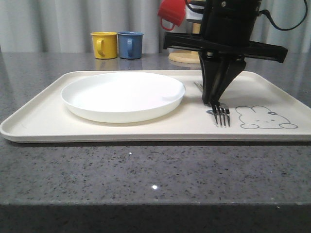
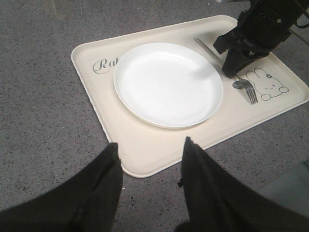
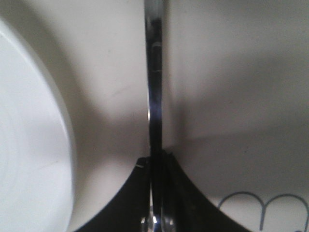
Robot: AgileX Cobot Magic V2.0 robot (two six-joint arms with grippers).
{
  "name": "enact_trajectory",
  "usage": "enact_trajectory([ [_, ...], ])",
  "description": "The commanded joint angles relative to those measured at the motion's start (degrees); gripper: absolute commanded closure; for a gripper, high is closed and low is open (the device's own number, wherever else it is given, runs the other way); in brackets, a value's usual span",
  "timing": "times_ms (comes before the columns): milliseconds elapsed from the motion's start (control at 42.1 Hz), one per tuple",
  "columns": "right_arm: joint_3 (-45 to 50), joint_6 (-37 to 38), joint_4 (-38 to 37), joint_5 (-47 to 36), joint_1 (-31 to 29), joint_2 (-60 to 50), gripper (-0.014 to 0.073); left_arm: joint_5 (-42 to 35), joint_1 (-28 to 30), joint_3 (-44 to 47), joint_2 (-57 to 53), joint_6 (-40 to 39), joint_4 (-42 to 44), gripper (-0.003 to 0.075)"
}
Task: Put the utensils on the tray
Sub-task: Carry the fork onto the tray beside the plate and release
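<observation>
Desk (image 1: pixel 146 170): grey speckled stone, bare front edge, nearest item to you.

Tray (image 1: pixel 43 114): cream, low rim, rabbit drawing at the right end. It sits directly under your right gripper.

Plate (image 1: pixel 121 94): white, shallow, already on the tray, just to the left of your right gripper and not touching it.

Fork (image 1: pixel 222 114): silver, four tines. It lies on the tray beneath your right gripper (image 1: pixel 212 100), tines pointing toward the front edge and handle running away behind the gripper, so its long axis goes front to back. The tines end just beside the rabbit.

Right gripper: fingers narrow, closed on the fork's neck, tips down at tray level. In the right wrist view the handle (image 3: pixel 154 82) runs straight out from between the fingers. Your call here is likely release: the fork looks seated, so opening and lifting straight up should leave it in place.

Left gripper (image 2: pixel 149 159): fingers partly open, holding nothing, hanging over the desk well off from the fork. Your right arm is by far the nearer.

Mugs: yellow (image 1: pixel 104 44), blue (image 1: pixel 130 44), red (image 1: pixel 172 13), all beyond the tray.
</observation>
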Motion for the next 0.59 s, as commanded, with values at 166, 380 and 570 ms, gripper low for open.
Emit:
enact_trajectory([
  [166, -1.4, 0.1, -1.7, -1.1, 0.0, -3.0, 0.0321, -4.2, -0.5, -1.3, 0.1, 0.0, -1.2, 0.0426],
  [380, -1.3, -3.7, -9.8, 2.7, -2.0, -9.1, 0.0321, -4.2, -0.5, -1.3, 0.1, 0.0, -1.2, 0.0426],
  [570, -0.9, -12.0, -15.5, 11.6, -9.0, -15.1, 0.0321, -4.2, -0.5, -1.3, 0.1, 0.0, -1.2, 0.0426],
])
